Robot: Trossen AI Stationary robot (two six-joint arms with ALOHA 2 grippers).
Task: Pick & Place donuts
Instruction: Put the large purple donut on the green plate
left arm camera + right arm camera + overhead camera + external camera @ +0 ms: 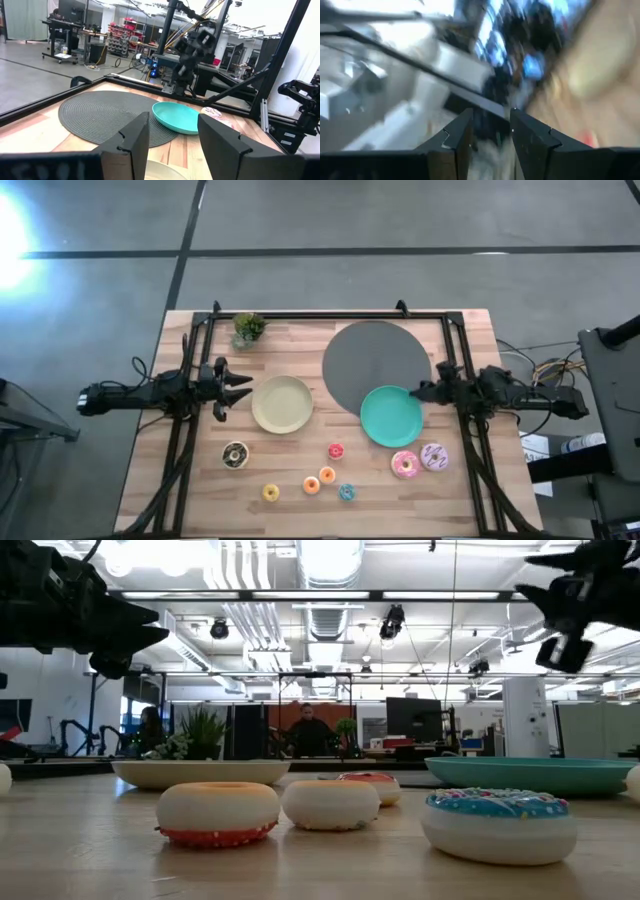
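Nearest the low camera, a blue-iced mini donut (498,824) is lying flat on the wood, with two pale ones beside it showing their undersides.

Going left to right from overhead: my left gripper (235,387) is hovering at the left edge of the cream plate (282,404), fingers (131,146) spread with nothing between them. Below it, the chocolate-brown donut (236,455) is sitting alone, then the yellow mini (271,492), the orange mini (312,485) touching a second orange one (327,475), the red mini (336,451) and the blue mini (346,492). Further right, the pink donut (405,464) and the lilac donut (434,456) are lying just beside each other below the teal plate (391,416), which is overlapping the round grey mat (377,360). My right gripper (419,392) is hanging over the teal plate's upper right rim, its fingers parted and holding nothing.

I am judging that no donut is on either plate, so I am at the reach before a first pick. My next move is calling for lowering one gripper over a ring and straddling its rim, one finger in the hole or both outside.

Every donut is resting flat, hole pointing straight up; being round, none is offering a long axis, so any approach angle is serving.
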